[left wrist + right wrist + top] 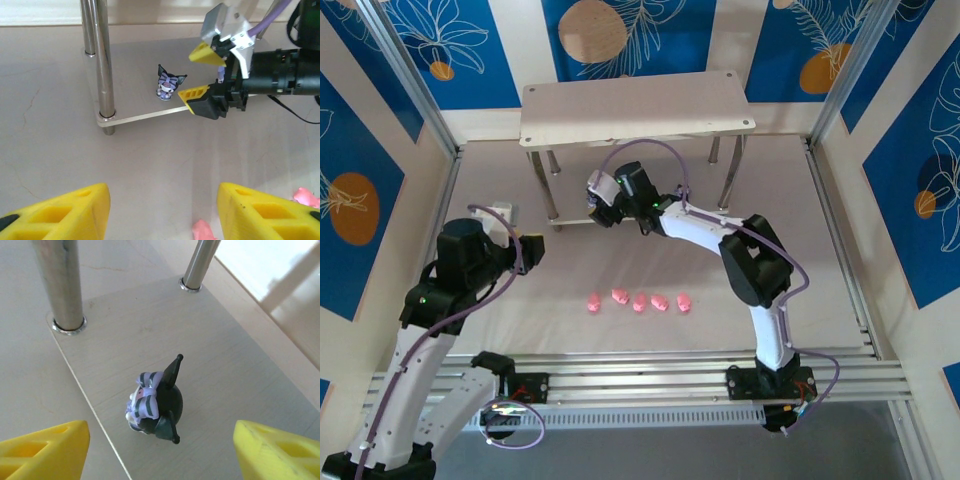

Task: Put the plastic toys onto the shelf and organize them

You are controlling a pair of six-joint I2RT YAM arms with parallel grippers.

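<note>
Pink toys [640, 302], five of them, lie in a short row on the desk [830, 240]. They sit about midway between its left and right edges, closer to its near edge than the shelf is. You can see two of them from the left wrist camera as well, at the bottom right.

The shelf [640, 105] stands at the far edge of the desk on silver legs. On its lower board [135, 65] one dark figurine [170, 86] with a pale face and a striped purple bow stands upright. It is near the board's front edge, a little to the right of the front-left leg [102, 60].

Your right end effector [201, 73] reaches in under the upper board, low over the lower board's front edge, and points at that figurine. Its yellow fingers are spread wide and hold nothing. The figurine stands just ahead of the fingertips, apart from both.

Your left end effector [163, 200] hovers above the desk off the shelf's front-left corner, facing the shelf. Its fingers are likewise spread and grip nothing.
</note>
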